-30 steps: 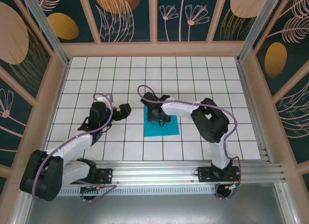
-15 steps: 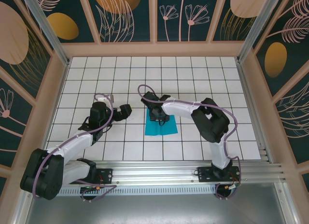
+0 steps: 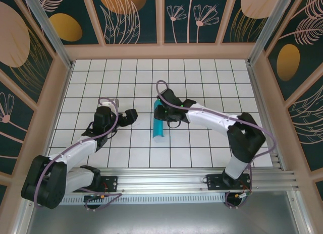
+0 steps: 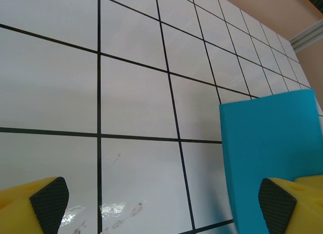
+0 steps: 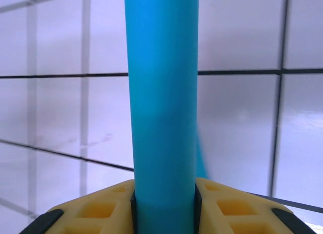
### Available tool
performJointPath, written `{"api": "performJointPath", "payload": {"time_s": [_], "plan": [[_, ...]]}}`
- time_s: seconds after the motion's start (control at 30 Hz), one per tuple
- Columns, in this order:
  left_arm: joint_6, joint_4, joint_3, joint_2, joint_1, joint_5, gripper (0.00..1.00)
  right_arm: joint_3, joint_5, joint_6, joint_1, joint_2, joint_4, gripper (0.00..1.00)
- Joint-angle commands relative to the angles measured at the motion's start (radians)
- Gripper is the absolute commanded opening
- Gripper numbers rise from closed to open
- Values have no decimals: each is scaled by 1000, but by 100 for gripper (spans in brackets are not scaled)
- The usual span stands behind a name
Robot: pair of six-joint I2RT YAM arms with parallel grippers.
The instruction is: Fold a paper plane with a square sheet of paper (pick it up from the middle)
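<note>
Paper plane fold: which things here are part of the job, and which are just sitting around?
Job:
- square sheet of paper, pinched in the right gripper
- left gripper, open nearby

Just there:
- tiled table
- patterned walls

The teal-blue sheet of paper [image 3: 159, 127] is doubled over into a narrow upright fold, pinched in the right claw [image 5: 164, 196].
</note>
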State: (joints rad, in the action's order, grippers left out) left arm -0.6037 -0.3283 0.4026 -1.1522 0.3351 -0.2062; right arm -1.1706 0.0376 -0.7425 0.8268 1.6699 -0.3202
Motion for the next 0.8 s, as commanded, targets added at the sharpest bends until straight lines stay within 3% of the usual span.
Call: {"api": "performJointPath", "payload": {"time_s": [0.0,0.17,0.23,0.4,0.53,0.77], "plan": [[-22,11,33,9,4,-34,99,89,184,-34,-43,-47,207,34],[-34,-3,38,3,4,-89,98,290,388,-161,-140,-88,502,33],[-38,-2,46,-8,4,-113,98,352,396,-185,-177,-98,548,33],[-64,-45,51,-40,4,-196,99,391,382,-137,-221,-87,485,36],[-82,-103,55,-81,4,-297,99,388,295,-71,-223,-70,372,39],[-126,-163,67,-110,8,-327,98,388,177,-31,-238,-76,271,63]]}}
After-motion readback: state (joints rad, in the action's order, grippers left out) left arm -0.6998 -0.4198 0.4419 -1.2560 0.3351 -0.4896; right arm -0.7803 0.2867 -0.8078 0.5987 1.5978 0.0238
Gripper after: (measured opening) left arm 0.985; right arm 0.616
